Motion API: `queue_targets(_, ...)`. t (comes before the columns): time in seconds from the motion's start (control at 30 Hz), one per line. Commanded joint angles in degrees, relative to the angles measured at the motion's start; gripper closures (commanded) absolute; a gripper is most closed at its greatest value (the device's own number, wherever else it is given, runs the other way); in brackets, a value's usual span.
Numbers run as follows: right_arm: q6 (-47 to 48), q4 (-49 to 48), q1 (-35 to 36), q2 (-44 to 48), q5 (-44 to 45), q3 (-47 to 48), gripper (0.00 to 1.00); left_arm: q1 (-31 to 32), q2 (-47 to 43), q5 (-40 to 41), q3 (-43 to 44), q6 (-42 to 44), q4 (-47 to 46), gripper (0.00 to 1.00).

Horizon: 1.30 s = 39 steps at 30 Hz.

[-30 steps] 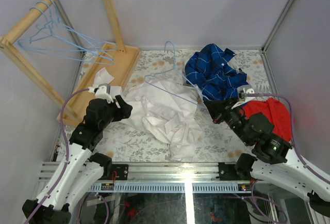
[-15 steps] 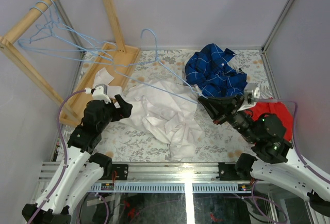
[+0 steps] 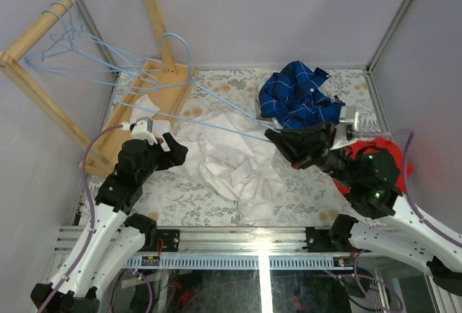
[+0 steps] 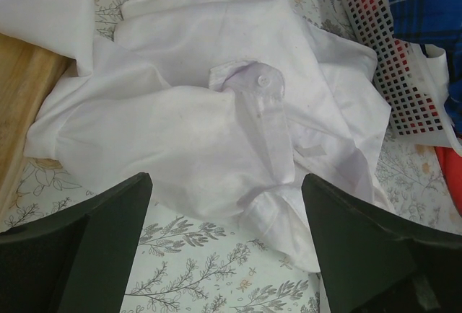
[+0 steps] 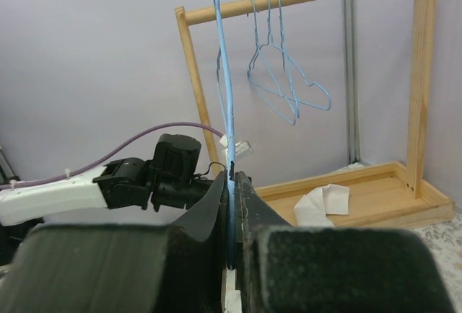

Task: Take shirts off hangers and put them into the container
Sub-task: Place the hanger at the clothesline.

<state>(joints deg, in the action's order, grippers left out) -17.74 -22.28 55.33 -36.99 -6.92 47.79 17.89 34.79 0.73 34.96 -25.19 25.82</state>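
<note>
Hanger (image 5: 222, 75) now farther left, its wire clenched in right pincer (image 3: 274, 140); left pincer (image 4: 225, 177) released.

One wooden pole rack (image 3: 43, 23) stands at the back left. I count one thin light-blue wire hanger (image 5: 222, 75) away from its rail and at least two more hangers (image 3: 71, 35) hooked on it; they tangle, so the exact number is unclear. On the worktop (image 3: 180, 197) I count:

- one crumpled plain white shirt (image 3: 224, 154)
- one dark blue checked shirt (image 3: 296, 100)
- one bright red cloth (image 4: 449, 176)
- one white perforated plastic basket (image 4: 390, 75)

One small white cloth fold (image 3: 141, 107) lies on the rack's base.
</note>
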Motion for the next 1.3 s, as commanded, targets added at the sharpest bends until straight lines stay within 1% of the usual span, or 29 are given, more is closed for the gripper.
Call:
queue_targets(0.0,5.0,-10.6,-0.1,-9.7,-3.1,6.3,1.0,-0.3,-1.5,-3.1,1.0,1.0,-1.4,0.15)
queue_targets(0.13,6.1,-8.5,-0.1,-21.9,-8.3,16.8,1.0,-0.3,-2.1,-3.3,0.7,1.0,-1.7,0.14)
queue_targets(0.23,4.7,-12.9,-0.1,-29.1,-11.0,20.1,1.0,-0.3,-2.3,-2.9,0.7,1.0,-1.6,0.14)
queue_targets(0.43,5.3,-12.1,-0.1,-40.8,-10.6,29.3,1.0,-0.3,-3.2,-3.4,1.4,1.0,-0.8,0.14)
queue_targets(0.5,5.1,-13.5,-0.1,-45.0,-11.3,32.5,1.0,-0.3,-4.2,-3.0,1.4,0.7,-0.5,0.14)
queue_targets(0.63,2.3,-16.8,-0.1,-51.7,-12.5,38.0,1.0,-0.3,-6.1,-2.1,0.8,0.5,-0.1,0.14)
queue_targets(0.73,0.4,-17.2,0.5,-56.6,-12.4,43.4,1.0,-0.3,-6.9,-1.3,0.6,0.6,-0.1,0.13)
queue_targets(0.93,0.2,-13.6,2.5,-66.3,-11.1,54.3,1.0,-0.3,-7.1,-0.7,0.6,0.5,0.0,0.13)
queue_targets(1.0,1.5,-9.2,3.3,-69.8,-10.3,59.1,1.0,-0.3,-6.9,-0.7,0.6,0.6,0.1,0.13)
queue_targets(1.07,2.5,-2.6,4.2,-73.4,-9.3,64.3,1.0,-0.3,-6.9,-0.5,0.6,0.6,0.2,0.13)
queue_targets(1.13,4.2,1.5,4.7,-76.4,-9.0,67.5,1.0,-0.3,-6.7,-0.5,0.8,0.5,0.2,0.13)
queue_targets(1.2,4.1,2.1,5.0,-77.0,-7.5,66.5,1.0,-0.3,-6.7,-0.4,0.8,0.5,0.5,0.13)
queue_targets(1.27,3.3,0.1,5.2,-75.7,-5.1,62.5,1.0,-0.3,-6.8,-0.2,0.8,0.5,0.6,0.13)
